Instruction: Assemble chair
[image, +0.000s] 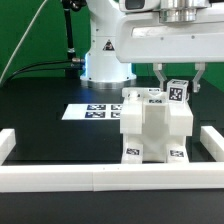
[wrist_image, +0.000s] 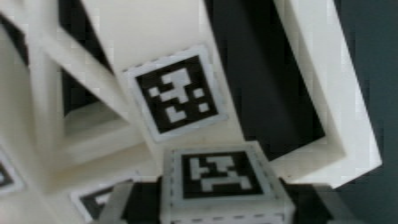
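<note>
The chair (image: 152, 128), a partly joined white blocky assembly with tags, stands on the black table (image: 40, 95) near the white border wall (image: 100, 178), toward the exterior view's right. The gripper (image: 177, 76) grasps a small tagged cube (image: 177, 92) at its top. The marker board (image: 92, 111) lies farther left.

The gripper (image: 178, 78) straddles a small tagged part (image: 178, 92), contact too small to tell; the arm's top is cropped.
</note>
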